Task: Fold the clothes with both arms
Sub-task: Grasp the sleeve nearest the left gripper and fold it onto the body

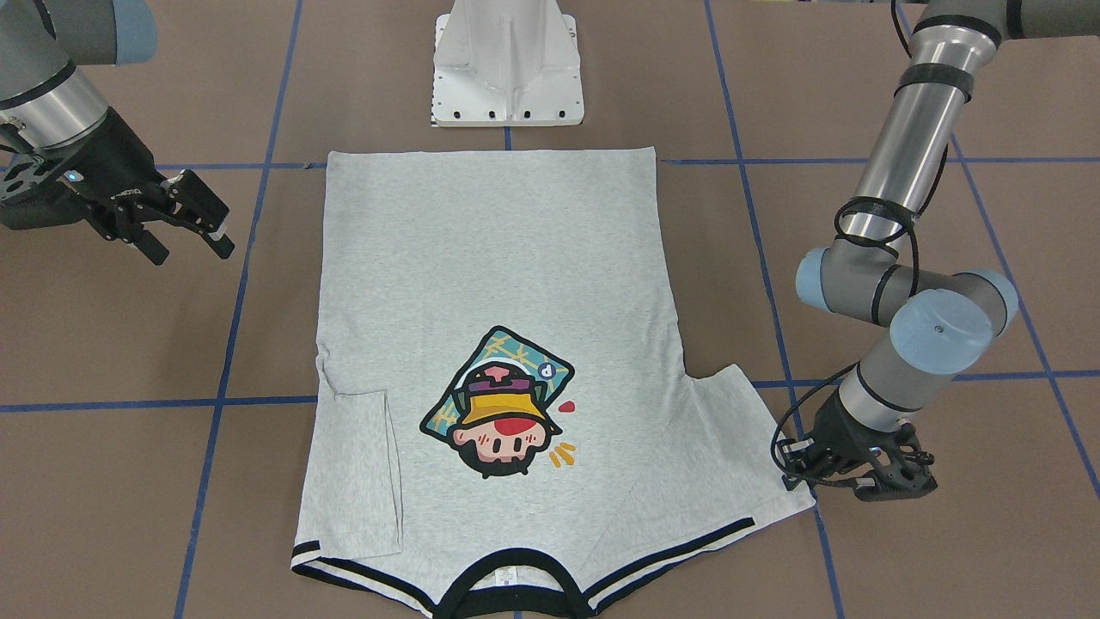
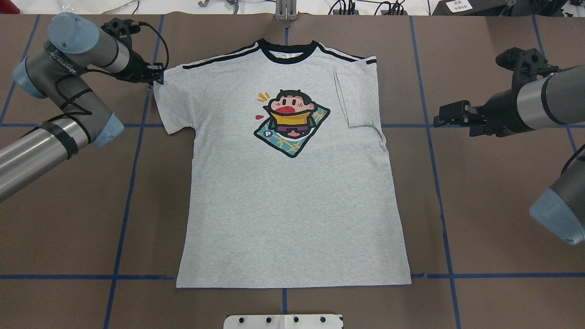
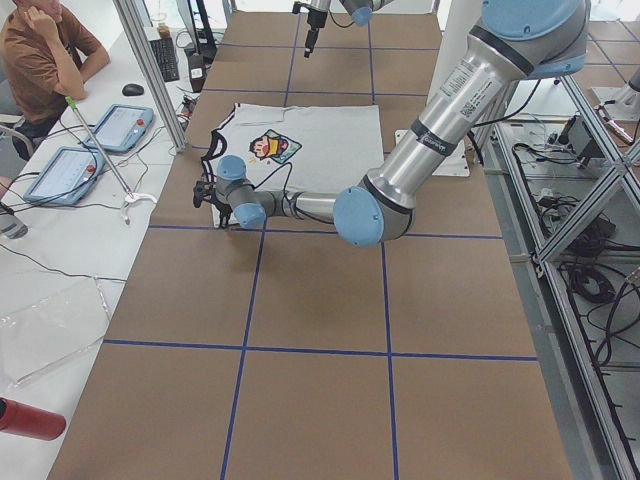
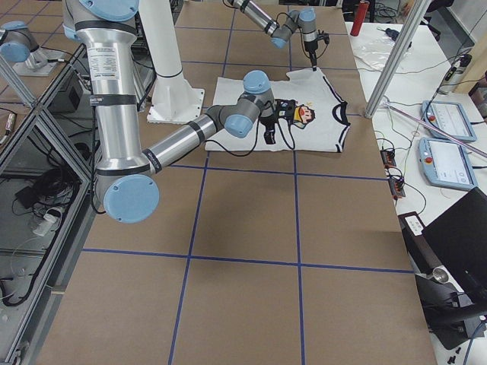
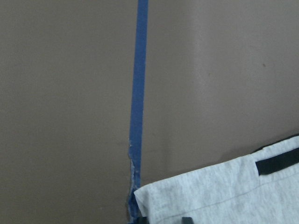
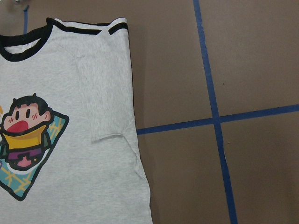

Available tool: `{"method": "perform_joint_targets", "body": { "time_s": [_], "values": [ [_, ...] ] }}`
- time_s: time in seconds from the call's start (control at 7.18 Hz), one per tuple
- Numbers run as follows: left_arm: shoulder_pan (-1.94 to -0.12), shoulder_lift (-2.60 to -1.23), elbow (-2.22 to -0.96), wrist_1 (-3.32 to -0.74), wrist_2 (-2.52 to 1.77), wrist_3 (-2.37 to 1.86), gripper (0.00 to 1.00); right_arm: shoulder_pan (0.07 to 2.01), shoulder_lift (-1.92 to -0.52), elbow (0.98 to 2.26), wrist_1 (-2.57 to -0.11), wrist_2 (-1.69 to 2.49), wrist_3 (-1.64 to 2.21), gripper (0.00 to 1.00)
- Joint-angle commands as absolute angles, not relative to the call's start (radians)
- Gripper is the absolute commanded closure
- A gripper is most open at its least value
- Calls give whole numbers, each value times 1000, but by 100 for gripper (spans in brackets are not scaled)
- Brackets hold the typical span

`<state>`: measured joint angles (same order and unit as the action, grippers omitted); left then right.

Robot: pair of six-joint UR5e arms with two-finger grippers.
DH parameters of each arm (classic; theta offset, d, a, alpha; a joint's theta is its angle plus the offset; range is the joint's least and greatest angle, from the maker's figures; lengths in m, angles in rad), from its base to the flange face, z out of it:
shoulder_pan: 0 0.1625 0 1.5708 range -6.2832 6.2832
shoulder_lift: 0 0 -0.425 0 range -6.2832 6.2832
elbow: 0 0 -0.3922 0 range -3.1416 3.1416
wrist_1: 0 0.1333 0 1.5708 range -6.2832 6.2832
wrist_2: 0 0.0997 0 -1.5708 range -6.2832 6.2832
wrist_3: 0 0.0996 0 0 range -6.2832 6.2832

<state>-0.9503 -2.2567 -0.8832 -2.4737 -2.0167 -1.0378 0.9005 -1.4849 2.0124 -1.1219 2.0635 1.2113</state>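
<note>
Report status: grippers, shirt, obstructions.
Left gripper low at corner of spread sleeve, grip unconfirmed. Right gripper open, off the cloth. T-shirt flat, print up, other sleeve folded in. Nothing seen lying on it.

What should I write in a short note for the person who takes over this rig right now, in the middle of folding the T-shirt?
Left gripper: low at the outer corner of the left sleeve; the views do not show whether it is shut on the cloth.
Right gripper: open, holds nothing, off the shirt on its right side.
T-shirt: flat on the table, print up, neckband at the far edge from the robot.
Done: right sleeve is folded in over the body.
Left to do: fold the left sleeve in, then fold the body.
</note>
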Motion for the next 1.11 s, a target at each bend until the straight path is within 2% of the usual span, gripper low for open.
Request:
{"method": "perform_joint_targets", "body": {
  "time_s": [0.0, 0.28, 0.42, 0.7, 0.84, 0.97],
  "values": [
    [-956, -2261, -899, -2474, -2022, -1031, 100, 900, -1485, 2010, -1121, 2065, 1210, 0],
    [-960, -2270, -1061, -2337, -2019, -1102, 100, 899, -1483, 2009, -1121, 2066, 1212, 0],
    [-956, -2293, -1103, -2315, -1978, -1165, 100, 899, -1485, 2008, -1121, 2066, 1210, 0],
    [-785, -2412, -1095, -2175, -1745, -1239, 100, 899, -1485, 2003, -1121, 2063, 1210, 0],
    [-770, -2419, -1088, -2175, -1718, -1268, 100, 900, -1492, 2003, -1121, 2063, 1210, 0],
    [-761, -2466, -1019, -2180, -1714, -1270, 100, 900, -1494, 2002, -1121, 2066, 1210, 0]
  ]
}}
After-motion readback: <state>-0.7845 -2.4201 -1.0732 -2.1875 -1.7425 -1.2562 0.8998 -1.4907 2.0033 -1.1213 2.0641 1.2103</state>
